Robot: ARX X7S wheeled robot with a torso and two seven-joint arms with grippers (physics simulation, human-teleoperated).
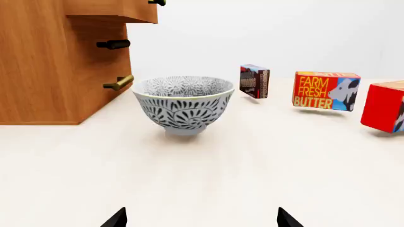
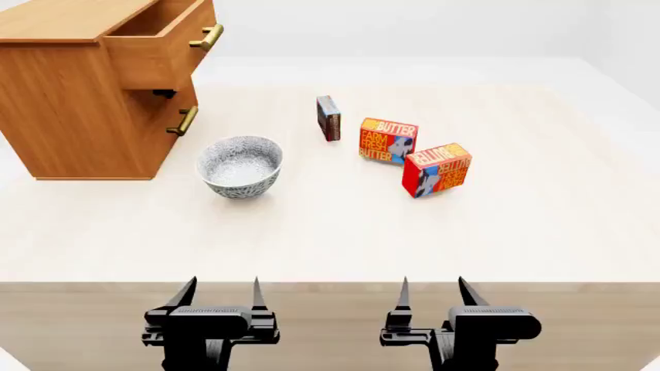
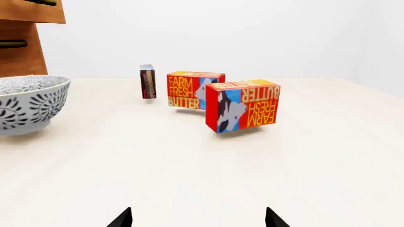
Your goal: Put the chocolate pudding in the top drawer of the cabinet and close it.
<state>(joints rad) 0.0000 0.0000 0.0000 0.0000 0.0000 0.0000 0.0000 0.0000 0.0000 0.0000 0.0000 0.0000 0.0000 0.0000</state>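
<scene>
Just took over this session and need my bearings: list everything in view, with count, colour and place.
cabinet: 1, light-brown wood, far left of the table.
top drawer: 1, wood with brass bar handle, pulled open.
lower drawers: 2, wood with brass handles, shut.
bowl: 1, white with dark leaf pattern, upright in front of the cabinet, looks empty.
chocolate pudding: 1, dark brown box, standing on edge right of the bowl, farther back.
butter boxes: 2, orange-red, right of the pudding.
table: 1, pale cream.
left gripper: black, open, at the near edge.
right gripper: black, open, at the near edge.
</scene>
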